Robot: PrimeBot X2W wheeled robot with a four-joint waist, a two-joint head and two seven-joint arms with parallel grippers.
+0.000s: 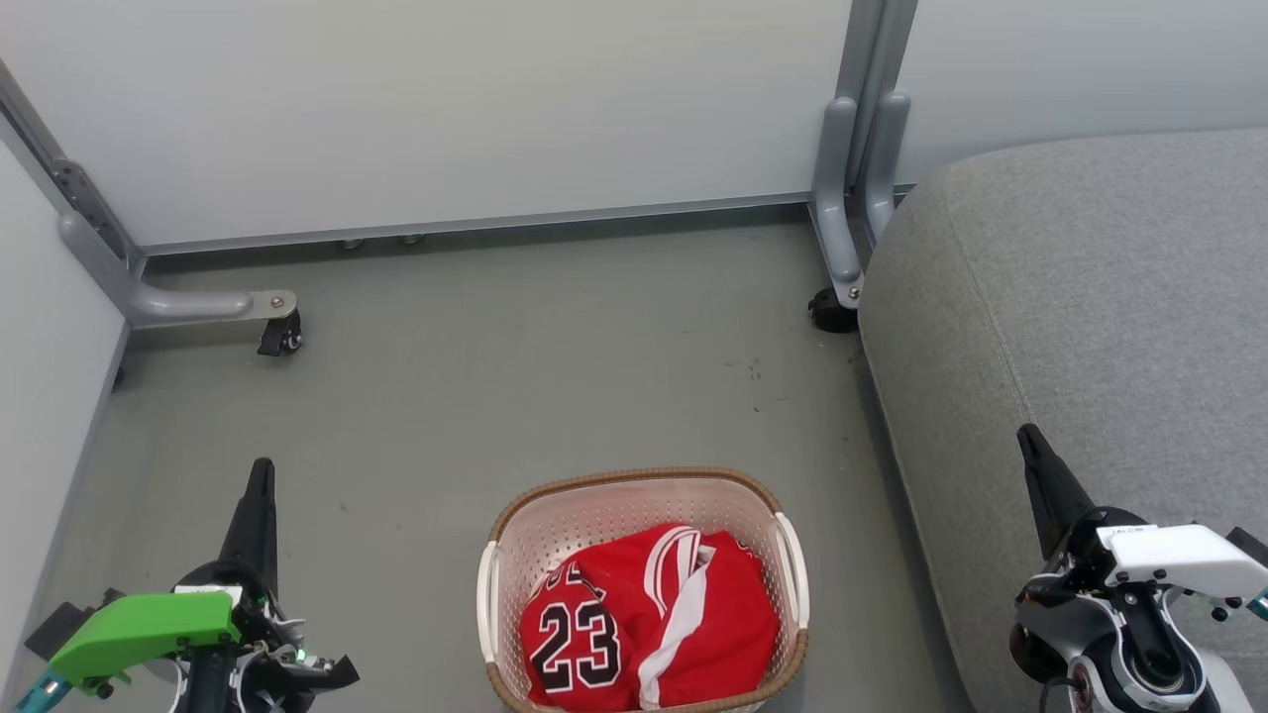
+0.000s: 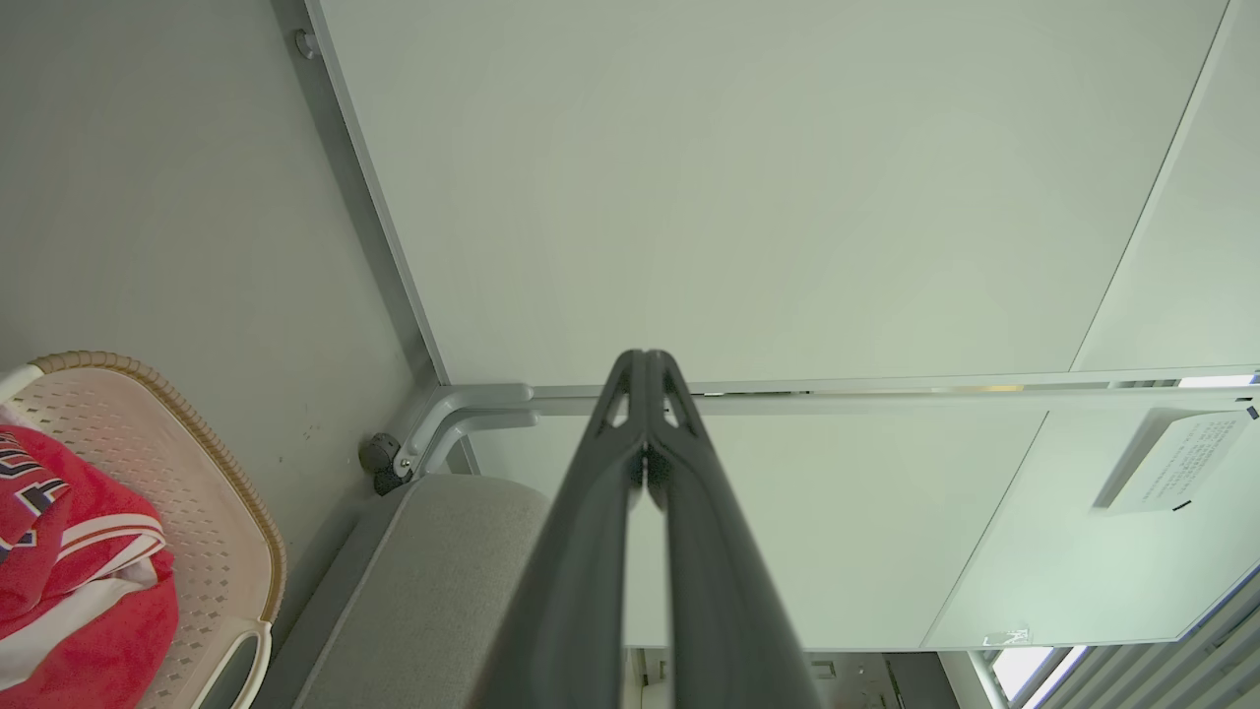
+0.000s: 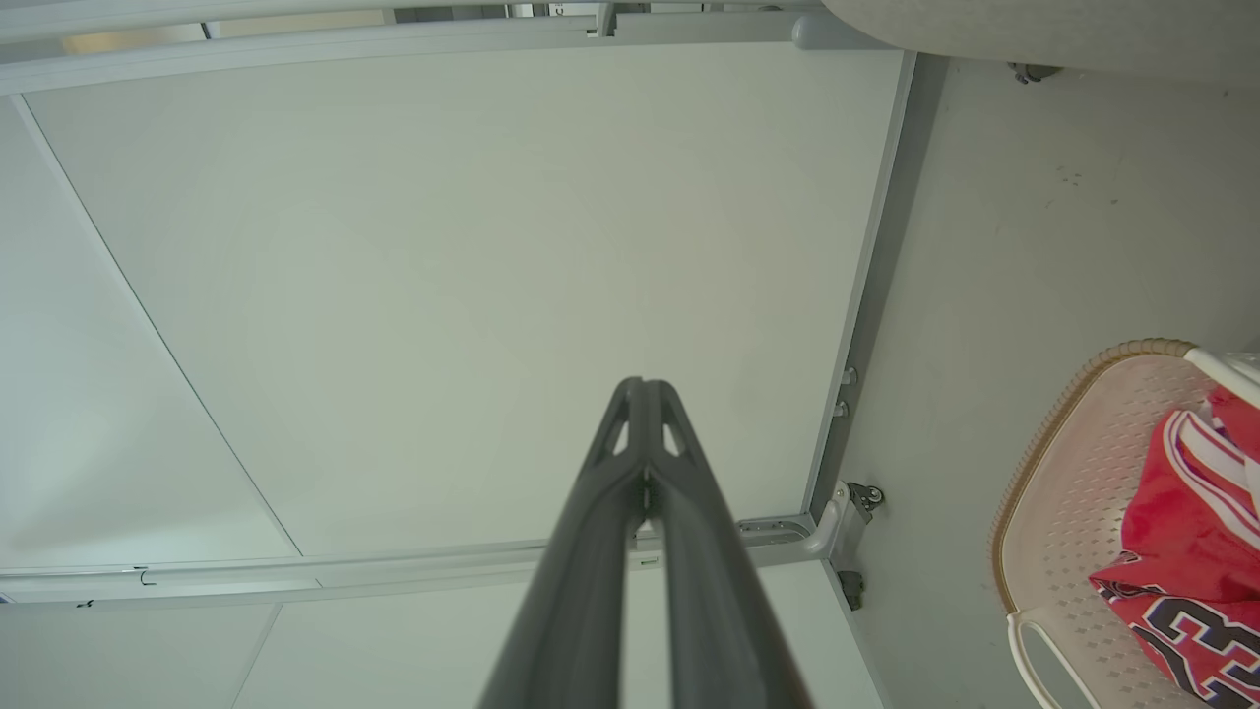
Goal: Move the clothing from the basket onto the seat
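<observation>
Opening should come first: left pincer and right pincer sit together, empty. Then pinch a raised fold of clothing, lower centre.

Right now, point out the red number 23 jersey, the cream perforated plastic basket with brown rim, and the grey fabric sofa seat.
Red number 23 jersey (image 1: 580, 639): head view, on the number.
Cream perforated plastic basket (image 1: 614, 515): head view, far inner wall.
Grey fabric sofa seat (image 1: 1109, 297): head view, bare top surface.
</observation>
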